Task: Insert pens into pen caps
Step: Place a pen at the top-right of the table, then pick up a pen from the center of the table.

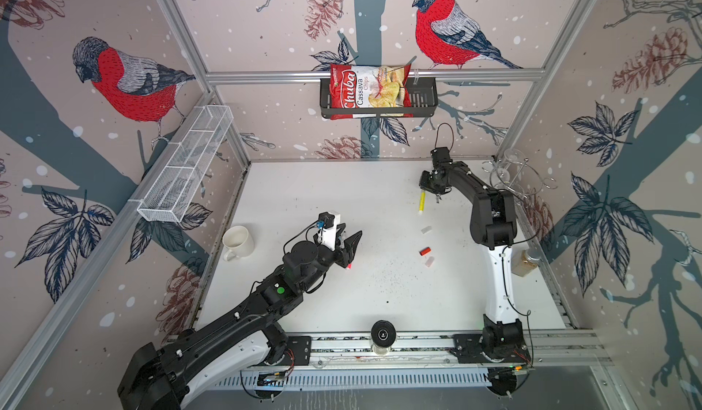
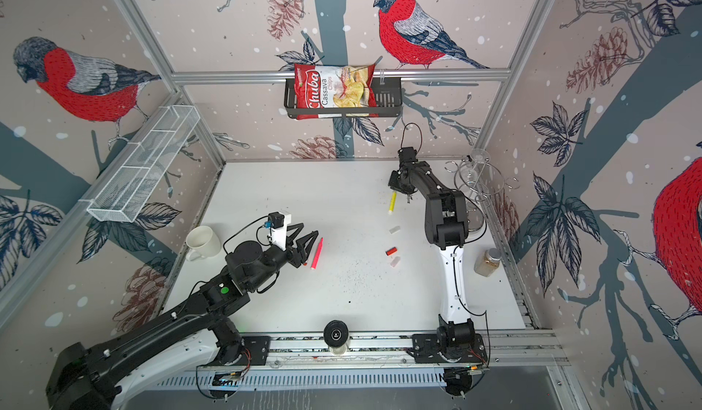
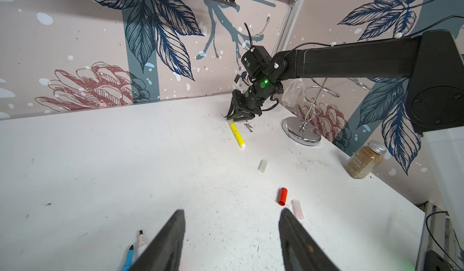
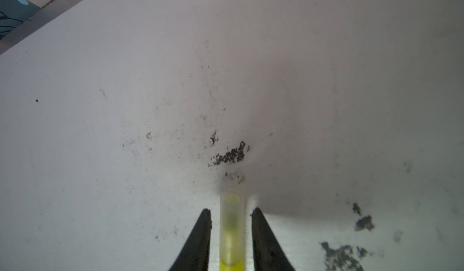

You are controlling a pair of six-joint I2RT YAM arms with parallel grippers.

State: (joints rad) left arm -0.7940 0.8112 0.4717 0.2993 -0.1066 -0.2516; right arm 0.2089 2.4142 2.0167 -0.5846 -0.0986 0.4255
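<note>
While the right gripper [image 4: 231,209] straddles the yellow pen [image 4: 232,232], narrowly parted and not clamping, near the far edge of the table [image 1: 323,199] — the left gripper [image 3: 232,210] gapes empty mid-table.

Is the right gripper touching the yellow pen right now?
Apart. The right wrist view shows a clear gap on each side between the right gripper and the yellow pen.

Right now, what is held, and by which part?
Nothing is held. The right end effector stands open astride the capped end of the yellow pen, gaps both sides; the left end effector is open, empty.
</note>
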